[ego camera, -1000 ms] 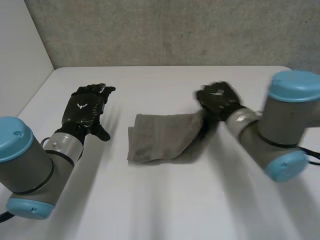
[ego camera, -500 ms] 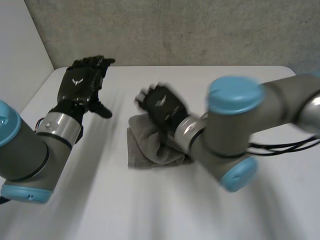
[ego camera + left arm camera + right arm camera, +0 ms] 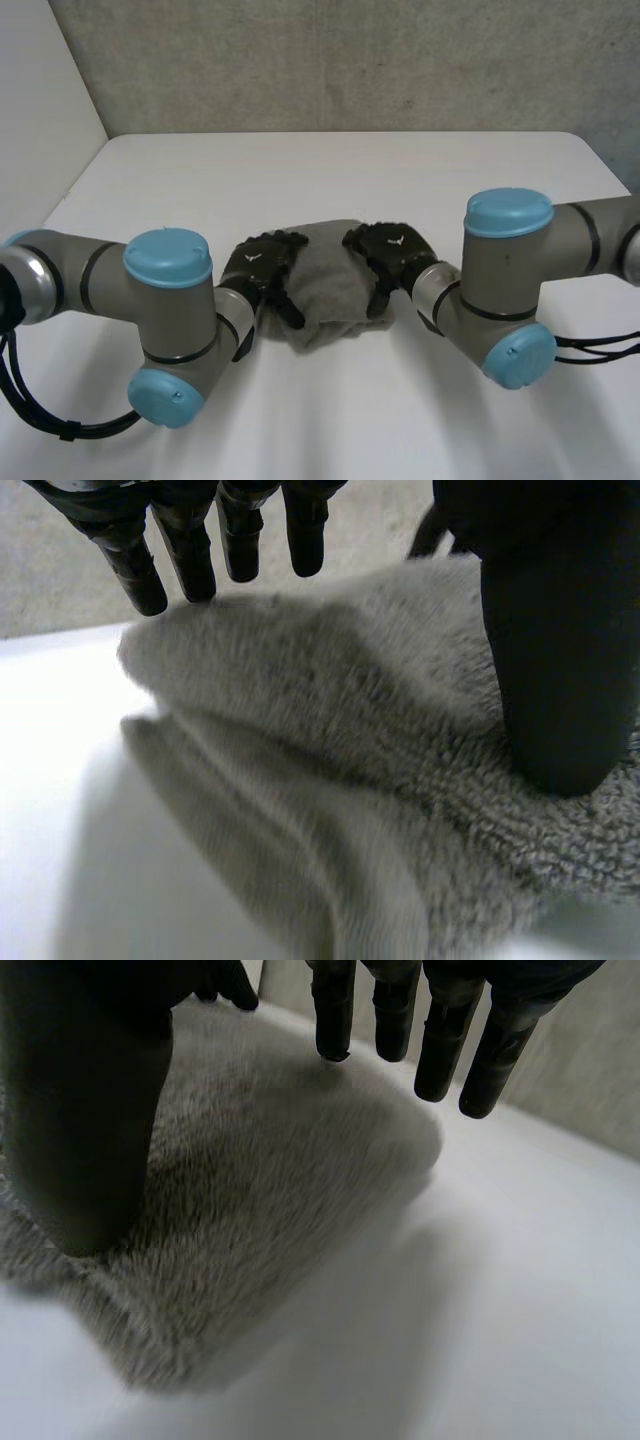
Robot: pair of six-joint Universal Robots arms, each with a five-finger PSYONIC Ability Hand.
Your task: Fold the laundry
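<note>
Bright, even light; mild glare on table (image 3: 50, 780)

Open table (image 3: 330, 170) beyond towel (image 3: 325, 285); left arm (image 3: 165, 300), right arm (image 3: 510, 270) close alongside.

Setting: appeared to be a robotics lab test bench. Plain white table (image 3: 330, 170); bare grey textured wall (image 3: 350, 60) stood far; white panel (image 3: 40, 100) left.
</note>
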